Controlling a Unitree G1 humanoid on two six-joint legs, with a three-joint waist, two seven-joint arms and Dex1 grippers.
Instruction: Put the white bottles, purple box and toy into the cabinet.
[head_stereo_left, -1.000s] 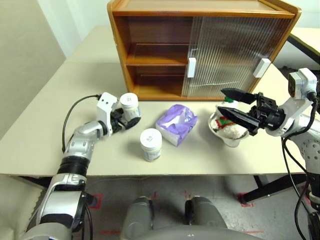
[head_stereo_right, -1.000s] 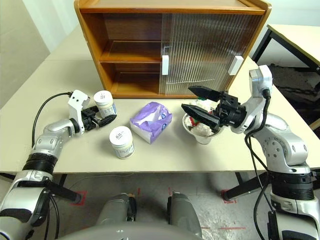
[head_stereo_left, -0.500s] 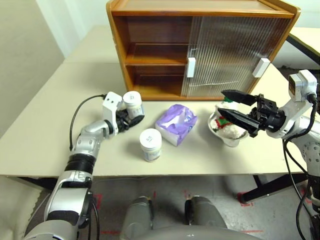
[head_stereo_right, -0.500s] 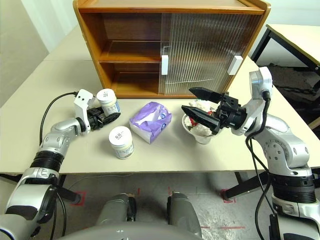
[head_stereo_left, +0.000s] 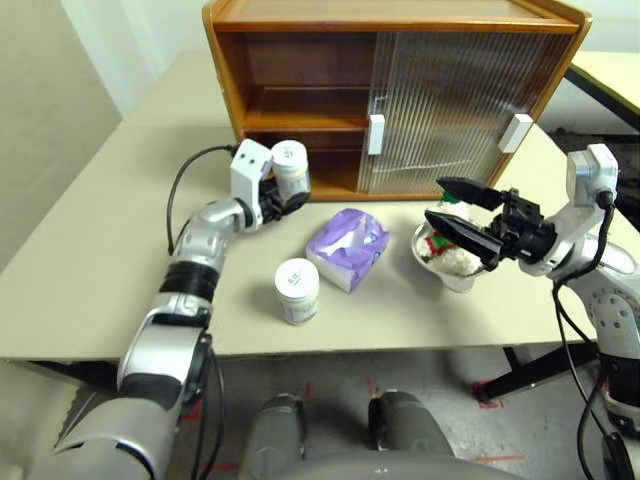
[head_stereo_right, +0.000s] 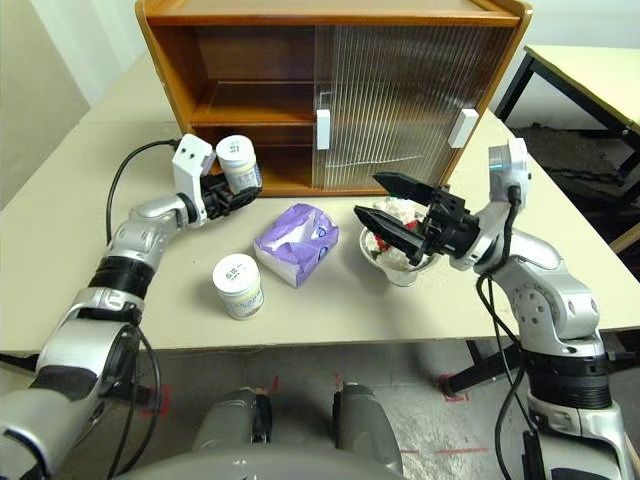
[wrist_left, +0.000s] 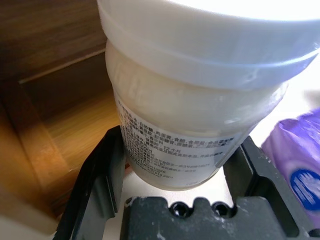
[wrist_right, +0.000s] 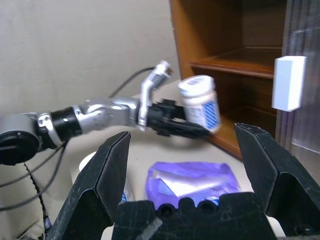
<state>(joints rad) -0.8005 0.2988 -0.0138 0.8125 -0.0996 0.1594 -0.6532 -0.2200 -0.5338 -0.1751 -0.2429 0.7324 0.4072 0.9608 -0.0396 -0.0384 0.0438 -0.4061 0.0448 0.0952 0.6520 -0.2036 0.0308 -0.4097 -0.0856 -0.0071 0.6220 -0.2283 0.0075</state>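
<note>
My left gripper (head_stereo_left: 283, 198) is shut on one white bottle (head_stereo_left: 291, 164), holding it upright above the table just in front of the cabinet's (head_stereo_left: 300, 20) open left side, by the lower shelf. In the left wrist view the black fingers (wrist_left: 100, 172) clasp that bottle's (wrist_left: 195, 95) lower body. The other white bottle (head_stereo_left: 298, 290) stands on the table near the front. The purple box (head_stereo_left: 348, 247) lies in the middle. The toy (head_stereo_left: 452, 257) sits in a white bowl at the right, and my right gripper (head_stereo_left: 436, 199) hovers open just above it.
Ribbed sliding doors (head_stereo_left: 455, 95) with white handles cover the cabinet's right half. A black cable (head_stereo_left: 185, 185) loops from my left wrist over the table. A second table (head_stereo_left: 612, 72) stands at the far right. The table's front edge (head_stereo_left: 350, 345) is close to the standing bottle.
My left gripper has lifted its white bottle off the table and carried it forward and to the right, up to the cabinet's open side. The right gripper has stayed put.
</note>
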